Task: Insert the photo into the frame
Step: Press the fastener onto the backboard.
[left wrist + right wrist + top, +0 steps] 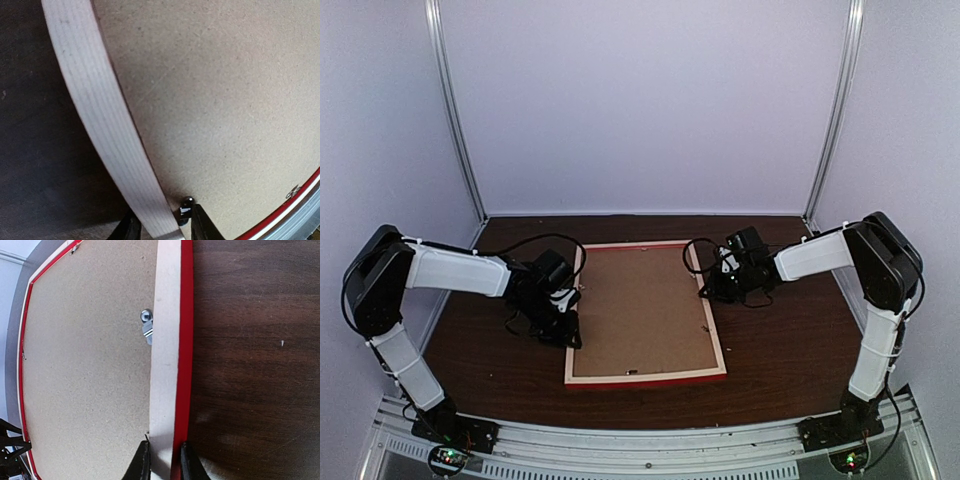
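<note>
The frame (645, 378) lies face down on the table, pale back up and red showing along its near edge. A brown backing board (640, 310) fills it, and the photo is hidden. My left gripper (568, 325) sits at the left rail (100, 110). Its fingers close around that rail and a small black clip (185, 209), as the left wrist view shows (165, 222). My right gripper (708, 290) is shut across the right rail (167, 340), one finger on the pale inner side and one on the red outer side (164, 452).
The dark wooden table (780, 340) is ringed by white walls on three sides. A silver turn clip (146, 326) sits on the backing board beside the right rail. Black cables loop above both wrists. A metal rail runs along the near edge (650, 440).
</note>
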